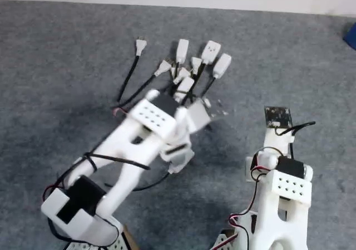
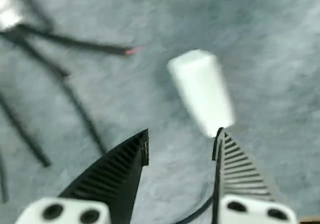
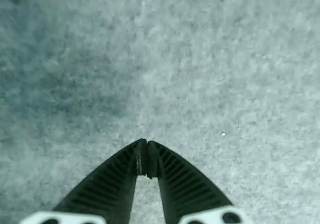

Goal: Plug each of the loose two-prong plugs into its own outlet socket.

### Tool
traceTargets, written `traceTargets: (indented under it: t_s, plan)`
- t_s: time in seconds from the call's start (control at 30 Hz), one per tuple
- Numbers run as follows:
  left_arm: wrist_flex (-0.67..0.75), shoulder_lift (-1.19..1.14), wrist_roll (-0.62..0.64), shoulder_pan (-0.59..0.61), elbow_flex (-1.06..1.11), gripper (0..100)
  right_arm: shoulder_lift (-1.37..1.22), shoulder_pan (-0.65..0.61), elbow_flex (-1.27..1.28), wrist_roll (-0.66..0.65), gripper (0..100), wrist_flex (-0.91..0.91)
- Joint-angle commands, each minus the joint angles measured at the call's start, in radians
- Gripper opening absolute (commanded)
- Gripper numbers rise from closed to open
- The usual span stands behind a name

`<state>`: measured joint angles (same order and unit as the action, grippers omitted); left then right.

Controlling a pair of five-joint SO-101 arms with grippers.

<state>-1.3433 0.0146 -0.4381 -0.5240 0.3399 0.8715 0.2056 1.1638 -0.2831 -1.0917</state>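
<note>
Grey fuzzy cloth is covering the bench (image 1: 55, 66). Near its far side, white plugs and sockets (image 1: 189, 66) on black cables (image 1: 130, 74) are lying bunched together. The left gripper (image 2: 182, 134) is hanging over them with its fingers spread wide, and one white plug (image 2: 200, 92) is lying just by one fingertip. The right gripper (image 3: 147, 151) is hanging well apart over bare bench, its fingers pressed together.

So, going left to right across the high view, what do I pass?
In order: left arm → plugs → right arm → blue thing at the edge.
</note>
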Motion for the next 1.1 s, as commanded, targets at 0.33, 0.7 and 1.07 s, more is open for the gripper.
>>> traceTargets:
  t_s: [0.33,0.7,1.07]
  plan:
    - [0.132,0.005,0.029,-0.058,0.110,21,0.024,-0.024,-0.018,0.002,1.0,0.005]
    - [0.153,0.005,-0.078,0.143,0.107,21,0.024,-0.024,-0.018,0.002,1.0,0.004]
    - [0.206,-0.054,-0.157,0.294,0.087,21,0.024,-0.025,-0.001,0.002,1.0,0.004]
